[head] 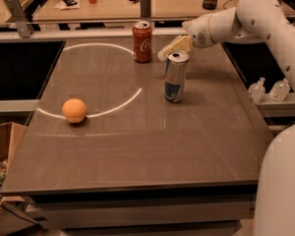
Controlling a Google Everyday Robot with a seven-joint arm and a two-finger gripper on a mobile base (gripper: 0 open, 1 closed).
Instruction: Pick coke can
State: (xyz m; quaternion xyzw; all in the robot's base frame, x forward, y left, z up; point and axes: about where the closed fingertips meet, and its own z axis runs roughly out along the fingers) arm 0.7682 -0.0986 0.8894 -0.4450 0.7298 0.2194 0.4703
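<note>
1. The short red aluminium coke can [142,42], a smooth cylinder with white script and a silver top, stands upright near the far edge of the table, just inside a thin white painted arc [119,101].
2. The robot's cream-coloured gripper [164,54] hangs at the end of a glossy white, rounded arm [258,11] that reaches in from the right. It sits between the two cans, close to the right of the coke can and apart from it (how wide or narrow it stands, I cannot tell).
3. A taller, slimmer silver-and-blue metal can [176,77] stands upright just in front of the gripper, its open silver top partly covering it.
4. A round orange fruit [74,110] with a matte skin rests on the arc at the left, well apart from both cans.
5. The flat, dark brown table [152,156] has a dull sheen with soft reflections and a thick squared front edge.
6. Two small clear plastic bottles [269,89] stand on a ledge off the table's right side.
</note>
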